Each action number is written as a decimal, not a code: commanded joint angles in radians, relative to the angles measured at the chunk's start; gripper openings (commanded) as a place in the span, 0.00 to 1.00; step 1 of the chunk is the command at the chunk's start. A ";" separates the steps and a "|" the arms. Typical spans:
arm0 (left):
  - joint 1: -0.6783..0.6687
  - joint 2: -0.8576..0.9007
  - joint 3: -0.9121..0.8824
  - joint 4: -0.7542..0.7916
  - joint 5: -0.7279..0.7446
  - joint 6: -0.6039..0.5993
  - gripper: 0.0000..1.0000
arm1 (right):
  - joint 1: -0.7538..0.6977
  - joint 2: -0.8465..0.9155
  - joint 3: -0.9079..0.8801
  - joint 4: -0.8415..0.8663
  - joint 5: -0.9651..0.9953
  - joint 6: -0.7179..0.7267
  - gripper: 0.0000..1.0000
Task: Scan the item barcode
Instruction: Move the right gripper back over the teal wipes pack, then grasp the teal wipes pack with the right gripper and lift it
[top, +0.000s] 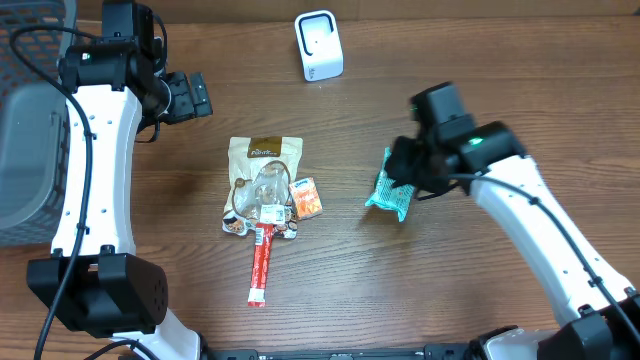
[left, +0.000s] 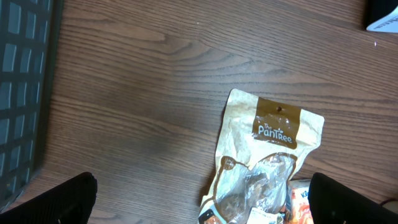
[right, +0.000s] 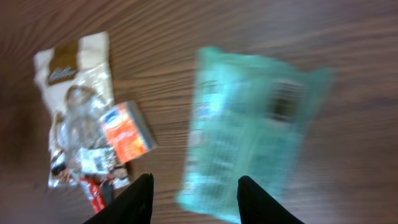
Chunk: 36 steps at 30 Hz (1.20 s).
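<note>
The right pincer (right: 194, 180) is released: its two fingers stand parted, with the lower edge of the teal packet (right: 249, 124) lying between them and a gap of bare wood showing beside the finger on the left of the wrist view. The packet is blurred there; a dark patch near its upper corner cannot be read. From overhead, the right pincer (top: 405, 165) sits over the upper end of the teal packet (top: 390, 192), which lies on the worktop (top: 480, 60) right of centre.

To the packet's left, well apart, lies a cream pouch (top: 262, 180) with a brown band, printed "The PanTree" in the left wrist view. A small orange sachet (top: 306, 197) lies against its lower right corner, and a red stick (top: 262, 262) runs down from its bottom edge.

The left pincer (top: 188, 97) hangs spread wide and empty above the pouch's upper left. The white scanner (top: 319, 45) stands at the far edge, well apart from the teal packet. A grey basket (top: 25, 120) sits at the far left.
</note>
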 joint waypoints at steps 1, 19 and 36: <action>-0.004 0.000 0.016 0.001 0.001 0.008 1.00 | -0.045 -0.017 -0.003 -0.035 -0.024 0.017 0.46; -0.004 0.000 0.016 0.000 0.001 0.008 1.00 | -0.053 -0.017 -0.227 0.141 -0.021 0.016 0.43; -0.004 0.000 0.016 0.000 0.001 0.008 1.00 | 0.039 -0.056 -0.177 0.339 -0.234 0.016 0.04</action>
